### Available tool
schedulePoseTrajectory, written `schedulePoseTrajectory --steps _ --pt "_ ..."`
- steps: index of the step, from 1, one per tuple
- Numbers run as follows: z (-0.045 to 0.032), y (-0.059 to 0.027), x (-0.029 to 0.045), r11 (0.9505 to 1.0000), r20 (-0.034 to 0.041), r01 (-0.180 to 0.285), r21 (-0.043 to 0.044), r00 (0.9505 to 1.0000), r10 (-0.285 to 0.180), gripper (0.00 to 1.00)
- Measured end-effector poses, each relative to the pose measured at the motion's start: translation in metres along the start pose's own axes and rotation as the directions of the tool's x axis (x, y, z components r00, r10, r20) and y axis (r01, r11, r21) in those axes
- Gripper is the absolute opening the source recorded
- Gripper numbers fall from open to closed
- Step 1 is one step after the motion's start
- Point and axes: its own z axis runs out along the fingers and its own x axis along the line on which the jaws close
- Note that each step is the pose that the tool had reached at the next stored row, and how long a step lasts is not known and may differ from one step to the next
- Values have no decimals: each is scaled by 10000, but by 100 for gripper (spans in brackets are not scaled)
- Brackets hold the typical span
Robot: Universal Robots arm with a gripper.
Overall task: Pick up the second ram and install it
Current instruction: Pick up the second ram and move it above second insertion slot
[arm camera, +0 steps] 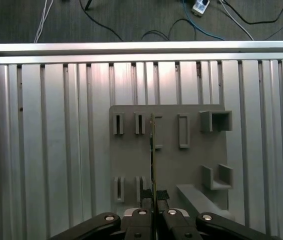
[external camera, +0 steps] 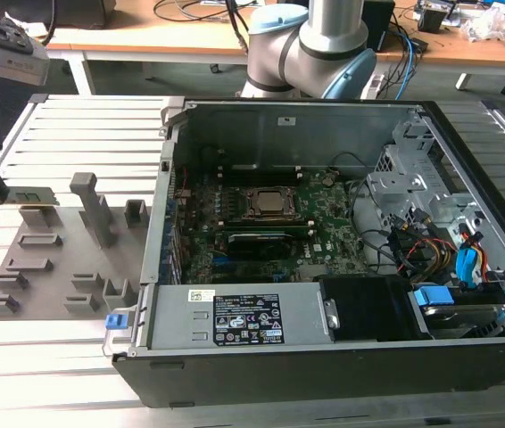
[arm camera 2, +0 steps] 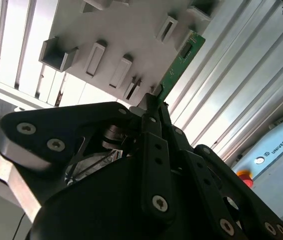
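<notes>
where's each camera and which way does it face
Exterior view: off the arm, looking down on computer case, fixture plate and arm.
First wrist view: on the wrist, facing down past the gripper onto the fixture plate.
Second wrist view: close behind the gripper, angled along it.
Both wrist views share the gripper shut on the second ram.

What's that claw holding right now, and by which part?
The gripper holds the second ram, a thin green stick, its jaws shut on the flat faces at one end; the rest sticks out beyond.
</notes>
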Motion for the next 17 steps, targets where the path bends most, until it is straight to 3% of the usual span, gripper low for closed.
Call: schedulePoseTrajectory --steps 9,17 --pt "-159 -1 -9 10000 4 1 0 10000 -1 14" --pt "-353 1 -19 10000 8 1 1 10000 -1 14"
